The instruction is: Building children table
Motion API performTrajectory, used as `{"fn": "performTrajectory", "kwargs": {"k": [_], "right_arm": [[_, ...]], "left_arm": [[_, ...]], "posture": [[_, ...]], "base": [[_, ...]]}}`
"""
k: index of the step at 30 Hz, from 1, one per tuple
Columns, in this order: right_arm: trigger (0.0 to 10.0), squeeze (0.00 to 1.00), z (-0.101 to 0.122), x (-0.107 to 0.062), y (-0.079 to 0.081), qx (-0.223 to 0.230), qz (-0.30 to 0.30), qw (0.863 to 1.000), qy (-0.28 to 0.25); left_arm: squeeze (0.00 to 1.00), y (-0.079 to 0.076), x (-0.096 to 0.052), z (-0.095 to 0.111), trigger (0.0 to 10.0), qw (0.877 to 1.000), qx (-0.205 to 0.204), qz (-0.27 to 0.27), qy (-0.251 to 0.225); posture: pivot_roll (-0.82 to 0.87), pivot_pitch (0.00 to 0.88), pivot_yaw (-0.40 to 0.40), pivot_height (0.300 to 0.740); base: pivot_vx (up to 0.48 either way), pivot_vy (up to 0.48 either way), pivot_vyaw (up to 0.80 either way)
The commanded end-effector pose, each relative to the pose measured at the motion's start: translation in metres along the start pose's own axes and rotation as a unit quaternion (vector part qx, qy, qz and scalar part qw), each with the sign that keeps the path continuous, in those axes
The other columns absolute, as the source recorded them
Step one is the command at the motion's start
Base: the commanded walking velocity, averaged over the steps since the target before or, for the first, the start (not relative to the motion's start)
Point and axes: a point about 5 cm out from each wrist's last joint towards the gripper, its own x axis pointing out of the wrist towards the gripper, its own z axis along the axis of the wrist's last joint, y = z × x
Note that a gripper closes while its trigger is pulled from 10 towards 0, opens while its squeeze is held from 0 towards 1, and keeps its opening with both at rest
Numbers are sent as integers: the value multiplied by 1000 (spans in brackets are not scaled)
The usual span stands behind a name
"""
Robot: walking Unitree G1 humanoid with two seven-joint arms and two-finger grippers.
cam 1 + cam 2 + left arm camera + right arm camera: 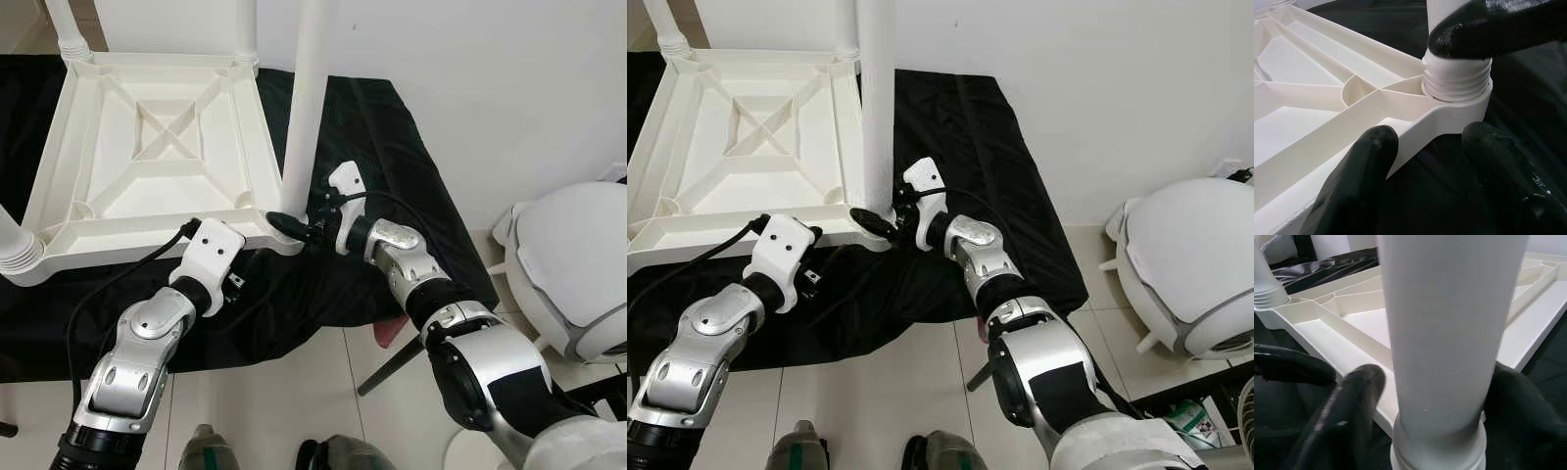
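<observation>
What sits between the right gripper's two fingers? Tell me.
The upright white table leg, near its threaded base in the upturned tabletop's corner socket. The right wrist view shows the right gripper with a finger on either side.

Upturned tabletop [157,147] on cloth [392,147], upright leg [306,108] in its near-right corner.

White wall [470,88], pale tiled floor [294,401], black cloth [392,147].

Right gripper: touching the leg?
Touching. Right wrist view shows the right gripper with one black finger on each side of the white leg, a gap only at the left finger.
</observation>
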Motion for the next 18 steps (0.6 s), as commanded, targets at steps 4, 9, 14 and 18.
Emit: {"fn": "performTrajectory", "kwargs": {"k": [4,9,14,18], "right_arm": [[0,0,-1,-5,-3,6,-15,1000,-14],[0,0,-2,-9,-4,6,-14,1000,-22],[0,0,-1,-18,-3,-2,-6,999,-46],[0,0,0,-25,0,-8,-3,998,-60]], "left_arm": [[0,0,0,1,10000,1000,4,25,4],[0,0,0,0,10000,1000,4,23,6],[0,-1,3,-1,10000,1000,5,20,9],[0,-1,4,-2,10000,1000,5,19,10]], "posture": [[137,18,-123,740],[128,13,-122,740],[112,7,-125,740],[108,5,-124,740]], "base": [[0,0,0],[0,0,0],[0,0,0],[0,0,0]]}}
